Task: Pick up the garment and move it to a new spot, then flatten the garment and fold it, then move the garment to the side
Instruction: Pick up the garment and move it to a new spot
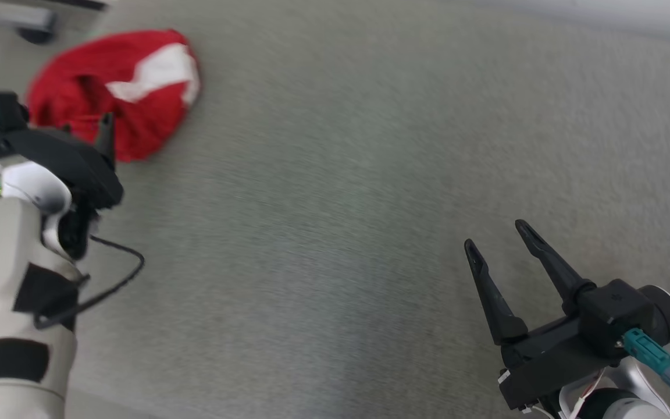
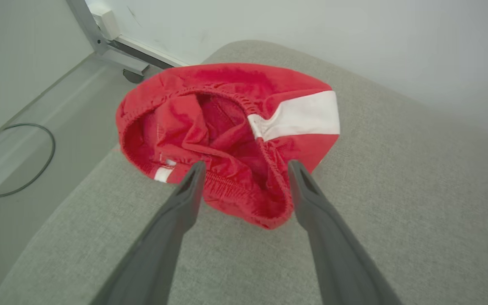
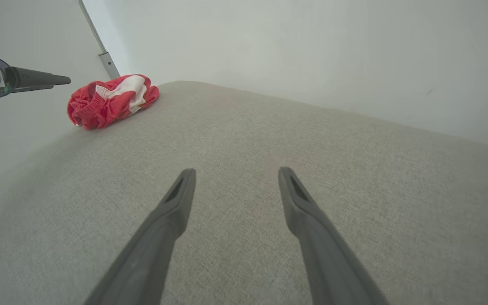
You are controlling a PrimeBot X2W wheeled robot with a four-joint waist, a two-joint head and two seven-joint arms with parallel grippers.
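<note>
A red garment [image 1: 114, 87] with white panels lies crumpled at the far left corner of the grey padded surface [image 1: 335, 203]. In the left wrist view the red garment [image 2: 227, 135] shows its elastic waistband, bunched and gaping toward the camera. My left gripper [image 2: 246, 167] hovers open just over the garment's near edge, fingers spread on either side of the waistband and holding nothing. My right gripper [image 1: 498, 235] stands open over bare surface at the lower right, far from the garment [image 3: 110, 99].
The padded surface ends just left of the garment, with floor below. A metal frame leg with a caster [image 2: 131, 74] and a thin dark cable loop [image 2: 15, 159] sit on that floor. A pale wall [image 3: 311, 51] runs behind the surface.
</note>
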